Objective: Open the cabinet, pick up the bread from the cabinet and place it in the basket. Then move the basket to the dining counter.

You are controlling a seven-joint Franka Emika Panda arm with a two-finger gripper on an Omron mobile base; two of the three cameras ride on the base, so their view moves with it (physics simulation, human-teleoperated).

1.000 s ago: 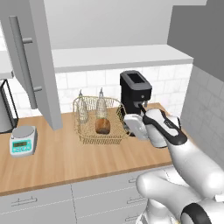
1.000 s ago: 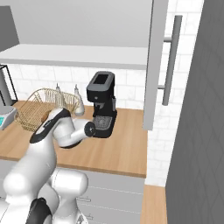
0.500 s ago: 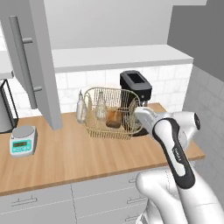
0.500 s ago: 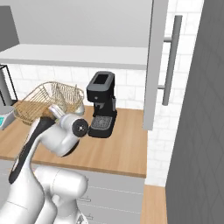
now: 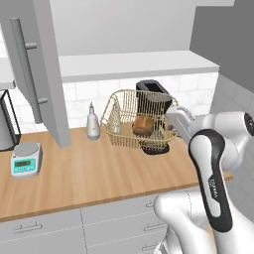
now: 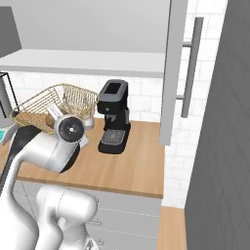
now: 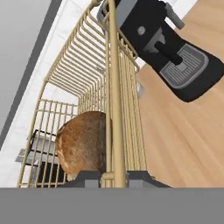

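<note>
While the tool point(image 7: 114, 176) is clamping the near rim of the wire basket point(image 5: 130, 106), lifted clear of the bench point(image 5: 89, 171) with the bread loaf point(image 5: 144, 125) inside, the carry is calling for a level, unhurried swing past the coffee machine point(image 6: 114, 116).

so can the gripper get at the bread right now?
Probably not. The gripper is clamped on the basket rim, holding it tilted above the counter. The bread sits inside, behind the wall mesh, so letting go would drop the basket.
</note>
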